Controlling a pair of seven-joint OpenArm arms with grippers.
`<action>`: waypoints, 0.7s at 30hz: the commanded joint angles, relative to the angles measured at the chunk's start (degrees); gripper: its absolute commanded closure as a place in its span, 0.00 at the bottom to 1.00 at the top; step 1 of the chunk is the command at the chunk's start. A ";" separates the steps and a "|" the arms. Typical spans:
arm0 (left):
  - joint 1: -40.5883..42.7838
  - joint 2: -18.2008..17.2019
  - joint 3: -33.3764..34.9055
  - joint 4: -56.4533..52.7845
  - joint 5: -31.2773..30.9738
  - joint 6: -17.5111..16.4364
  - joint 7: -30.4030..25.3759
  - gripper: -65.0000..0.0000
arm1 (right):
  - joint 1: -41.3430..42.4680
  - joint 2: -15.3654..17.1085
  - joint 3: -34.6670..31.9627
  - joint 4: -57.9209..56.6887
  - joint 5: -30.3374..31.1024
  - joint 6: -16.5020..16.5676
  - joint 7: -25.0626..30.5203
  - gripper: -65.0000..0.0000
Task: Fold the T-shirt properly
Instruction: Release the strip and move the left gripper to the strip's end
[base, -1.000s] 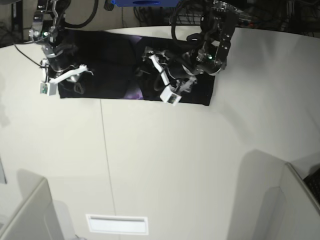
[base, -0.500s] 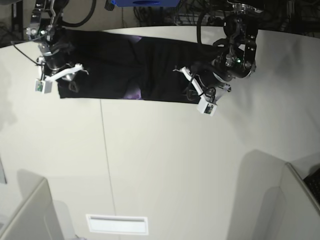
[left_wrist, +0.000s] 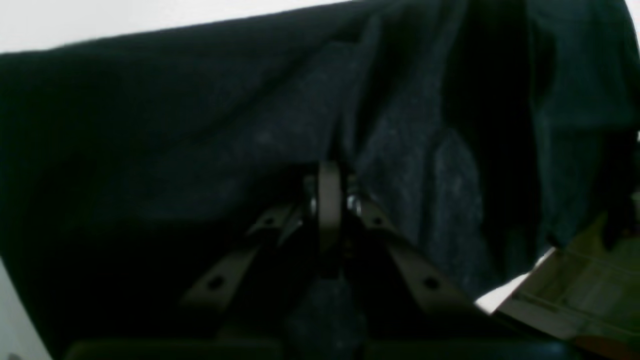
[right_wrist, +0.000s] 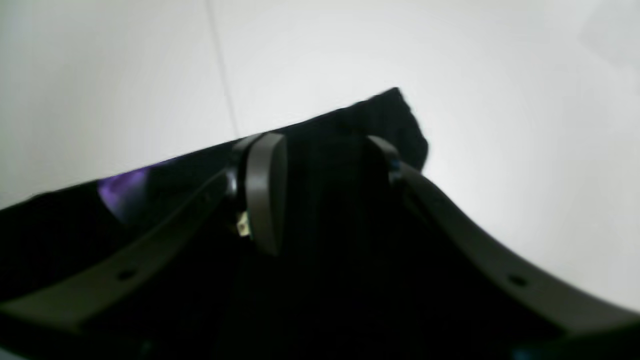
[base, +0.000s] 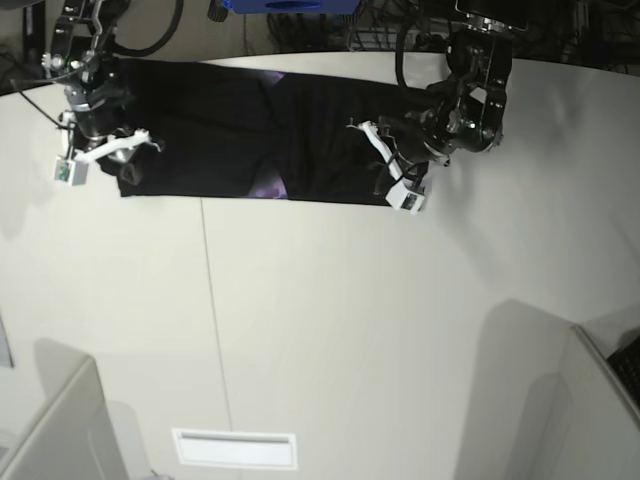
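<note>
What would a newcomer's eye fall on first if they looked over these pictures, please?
First, the T-shirt, a long black band across the far side of the white table, with a purple patch of print at its near edge. Then the two arms at its ends: the left gripper is shut on a pinch of the cloth, while the right gripper stands half-spread over the shirt's other corner.

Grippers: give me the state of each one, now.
Left gripper: shut on the T-shirt.
Right gripper: jaws apart, above the cloth; it holds nothing.
</note>
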 joint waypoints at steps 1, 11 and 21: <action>0.19 -1.23 -0.94 -0.53 2.61 1.13 1.45 1.00 | 0.31 0.53 -0.29 0.42 0.69 0.02 -2.14 0.64; 5.46 -2.64 -10.61 -0.71 2.53 0.87 1.36 1.00 | 3.65 -0.79 -1.35 -4.33 0.60 0.37 -9.78 0.64; 5.99 -2.38 -18.88 -0.71 2.35 0.87 1.36 1.00 | 12.18 -0.79 -9.35 -4.86 0.69 0.11 -9.96 0.63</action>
